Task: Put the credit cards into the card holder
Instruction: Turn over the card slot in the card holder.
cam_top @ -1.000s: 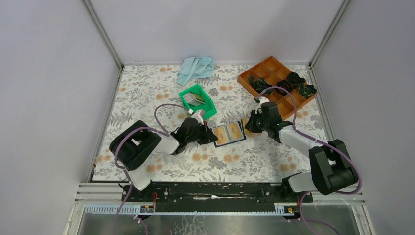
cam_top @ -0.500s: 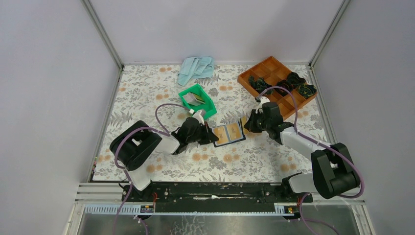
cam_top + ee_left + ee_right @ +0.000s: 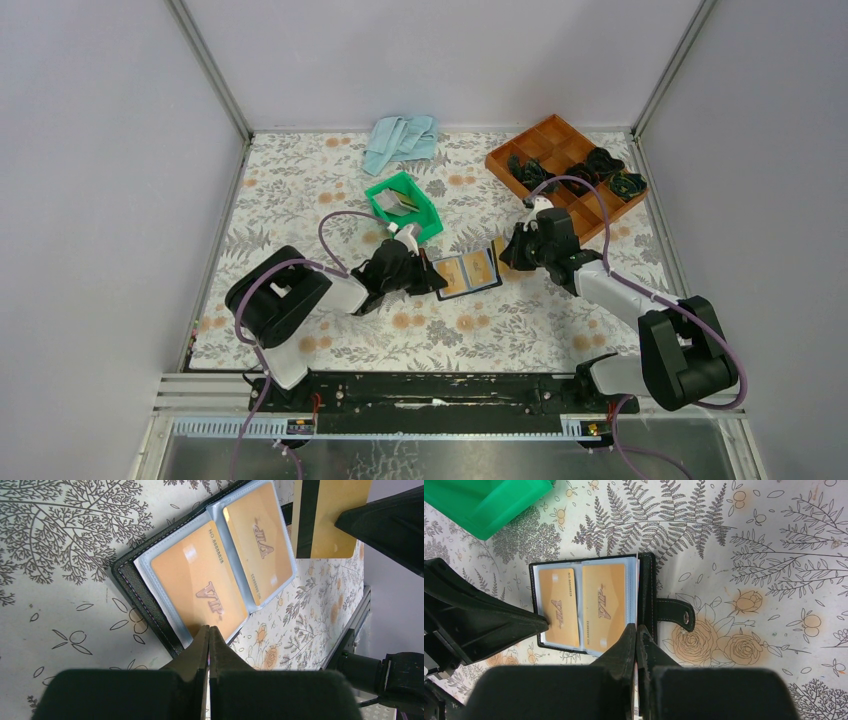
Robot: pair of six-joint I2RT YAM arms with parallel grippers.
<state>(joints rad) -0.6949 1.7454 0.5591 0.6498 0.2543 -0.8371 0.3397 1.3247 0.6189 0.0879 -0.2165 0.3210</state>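
From above, the card holder [image 3: 467,271] lies open on the flowered table between my two arms, its long axis running left to right. My left gripper [image 3: 436,278] sits at its left end and my right gripper [image 3: 504,257] at its right end. Both are at the holder, and the right is the one that carries.

At my left wrist, the left gripper [image 3: 208,632] has its fingers pressed fully together with nothing between them. Their tip is on the holder's near edge, and I judge it is pinning the holder down. Two gold VIA cards already sit in clear sleeves. Beyond them a credit card [image 3: 330,520] stands upright, gold with a black stripe, pinched in my right gripper's dark fingers.

At my right wrist, the right gripper [image 3: 636,630] is clamped on that card, which shows here only as a thin sliver, edge-on. It is poised at the holder's right edge, just beside the closure tab [image 3: 674,615]. The filled sleeves lie to the left of the fingertips. I judge the card has to travel leftward into a free sleeve, but I cannot tell which sleeve is open.
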